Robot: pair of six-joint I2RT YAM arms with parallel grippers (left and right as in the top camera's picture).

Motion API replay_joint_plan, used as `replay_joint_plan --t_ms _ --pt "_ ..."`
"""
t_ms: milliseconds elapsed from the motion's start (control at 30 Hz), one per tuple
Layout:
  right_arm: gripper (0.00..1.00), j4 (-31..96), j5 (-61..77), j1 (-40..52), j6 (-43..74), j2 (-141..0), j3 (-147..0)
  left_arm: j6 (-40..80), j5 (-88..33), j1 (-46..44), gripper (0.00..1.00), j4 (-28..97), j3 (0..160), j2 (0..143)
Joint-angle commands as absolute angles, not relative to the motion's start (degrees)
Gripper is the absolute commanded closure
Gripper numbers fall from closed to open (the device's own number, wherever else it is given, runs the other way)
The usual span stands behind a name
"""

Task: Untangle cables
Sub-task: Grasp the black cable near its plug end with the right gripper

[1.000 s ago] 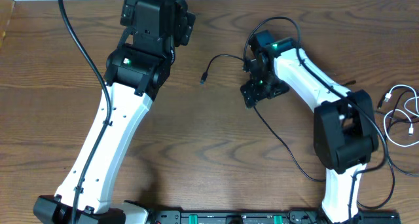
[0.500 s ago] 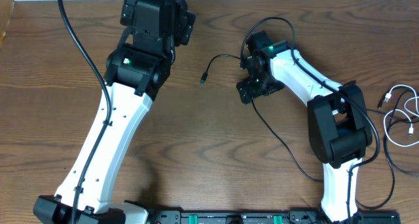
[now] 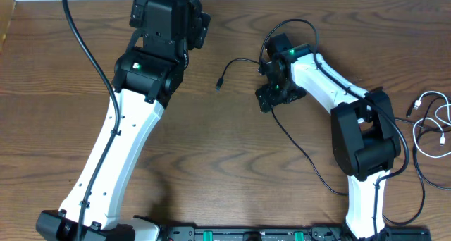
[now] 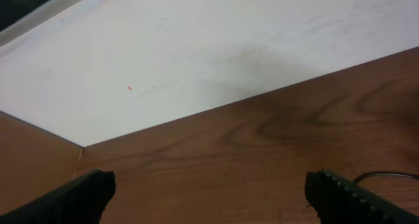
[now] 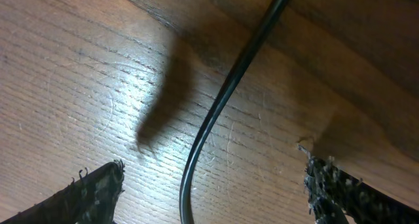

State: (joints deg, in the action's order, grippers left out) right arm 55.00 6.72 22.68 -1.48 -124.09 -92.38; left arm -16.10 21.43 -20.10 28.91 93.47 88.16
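Brown woodgrain table [image 3: 211, 163] fills pretty much every view, with a plain white wall [image 4: 196, 54] along its far edge. Hard-to-see stuff first: from overhead the right gripper [image 5: 213, 188] is mostly buried under its own black wrist, so you only really get it from the wrist view. There its rough, frayed-looking pads [image 5: 98, 188] sit spread wide at the two bottom corners, pinching nothing. Right between them runs the black cable [image 5: 213, 112], thin, round and glossy, touching neither finger, with a blurry shadow beside it on the wood. Overhead, it loops behind the right gripper, with one end reaching out left of it to a small plug [image 3: 220, 84] and the other trailing toward the table's near edge. Well off to the right of the right gripper, the white cable [image 3: 431, 94] lies in loose curls, cut off by the frame edge. Far to its left, the left gripper [image 4: 209, 194] has its fingers wide apart too. Only their ribbed black tips show, up by the wall.
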Motion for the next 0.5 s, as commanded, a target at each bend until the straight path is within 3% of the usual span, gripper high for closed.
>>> replay_joint_plan --t_ms 0,300,333,433,467 --pt "0.13 55.0 7.2 22.4 -0.7 -126.0 -92.1 -15.8 21.4 -20.0 0.02 28.6 94.0 86.9" --pt "0.16 54.2 7.0 22.5 -0.3 -126.9 -92.1 -15.8 21.4 -20.0 0.02 28.6 94.0 86.9" --pt "0.24 54.2 7.0 22.5 -0.3 -126.9 -92.1 -15.8 21.4 -20.0 0.02 28.6 94.0 86.9" --pt "0.64 54.3 6.3 22.5 0.4 -126.9 -92.1 -15.8 21.4 -20.0 0.02 28.6 94.0 86.9" --pt "0.7 54.5 6.3 22.5 0.4 -126.9 -92.1 -15.8 21.4 -20.0 0.02 28.6 94.0 86.9"
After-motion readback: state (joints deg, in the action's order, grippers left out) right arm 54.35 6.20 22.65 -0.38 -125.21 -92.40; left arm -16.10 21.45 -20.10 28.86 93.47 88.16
